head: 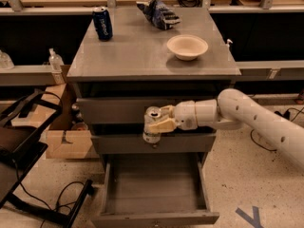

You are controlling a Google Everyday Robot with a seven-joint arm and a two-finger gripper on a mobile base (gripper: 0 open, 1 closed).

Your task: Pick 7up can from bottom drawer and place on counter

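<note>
The 7up can [152, 123] is a small whitish-silver can with a silver top. My gripper [160, 119] is shut on it and holds it upright in front of the middle drawer, well above the bottom drawer [154, 189]. The bottom drawer stands pulled open and shows a plain grey inside with nothing in it. The counter [137, 51] is the wide grey top of the cabinet, above and behind the can. My white arm reaches in from the right.
On the counter stand a dark blue can [102, 23] at the back left, a crumpled blue bag [158, 14] at the back and a cream bowl [187, 46] at the right. A black chair [23, 146] and a cardboard box [66, 141] sit left of the cabinet.
</note>
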